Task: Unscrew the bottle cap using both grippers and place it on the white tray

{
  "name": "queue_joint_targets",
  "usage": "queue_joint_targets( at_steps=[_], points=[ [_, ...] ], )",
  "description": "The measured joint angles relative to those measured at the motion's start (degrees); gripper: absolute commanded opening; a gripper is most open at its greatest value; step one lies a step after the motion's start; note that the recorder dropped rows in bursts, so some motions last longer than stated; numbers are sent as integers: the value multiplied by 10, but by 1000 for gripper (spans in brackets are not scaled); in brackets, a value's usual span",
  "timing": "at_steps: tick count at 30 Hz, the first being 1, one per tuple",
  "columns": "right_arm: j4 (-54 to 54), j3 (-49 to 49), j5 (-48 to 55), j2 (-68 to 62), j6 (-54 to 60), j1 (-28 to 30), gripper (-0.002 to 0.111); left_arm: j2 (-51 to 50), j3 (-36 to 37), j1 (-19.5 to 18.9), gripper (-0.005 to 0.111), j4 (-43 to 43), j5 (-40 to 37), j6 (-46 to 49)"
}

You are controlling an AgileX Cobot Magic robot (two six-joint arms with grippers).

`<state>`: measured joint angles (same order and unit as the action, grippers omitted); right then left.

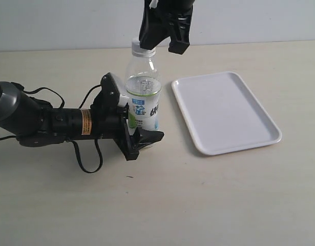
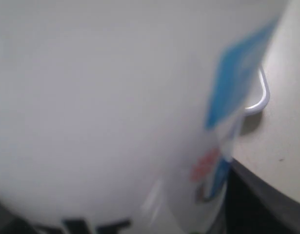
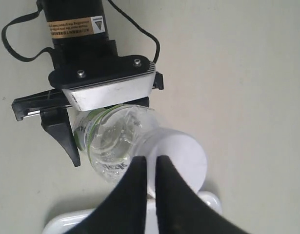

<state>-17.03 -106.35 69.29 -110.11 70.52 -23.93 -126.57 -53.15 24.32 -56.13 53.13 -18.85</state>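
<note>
- Clamped round the labelled middle of the upright bottle point(image 1: 144, 84): jaws of the left gripper point(image 1: 138, 122), low over the table point(image 1: 208, 205).
- On the neck, the bottle cap point(image 1: 138, 47), just under the right gripper point(image 3: 150, 163), its jaws nearly together and holding nothing.
- Beside the left jaws, apart from them, the white tray point(image 1: 224, 113).

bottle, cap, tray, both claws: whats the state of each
bottle, upright, clamped at its label
cap, on the neck
tray, flat on the table, empty
left claw, shut on the bottle
right claw, at the cap, nearly shut
</note>
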Motion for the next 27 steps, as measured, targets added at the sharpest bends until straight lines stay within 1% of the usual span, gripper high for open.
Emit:
queue_joint_targets(
  at_steps=[8,10,13,16,18,22,27],
  points=[
    [-1,0,0,1,13,0,1,0,0,0,0,4,0,1],
    [-1,0,0,1,7,0,7,0,0,0,0,4,0,1],
    [-1,0,0,2,-18,0,21,0,0,0,0,4,0,1],
    [0,0,2,4,-36,0,33,0,0,0,0,2,0,6],
    [3,1,4,9,-43,0,37,0,0,0,0,1,0,8],
    [3,1,6,29,-90,0,41,0,0,0,0,-1,0,14],
    [7,1,6,55,-249,0,49,0,0,0,0,-3,0,19]
  ],
)
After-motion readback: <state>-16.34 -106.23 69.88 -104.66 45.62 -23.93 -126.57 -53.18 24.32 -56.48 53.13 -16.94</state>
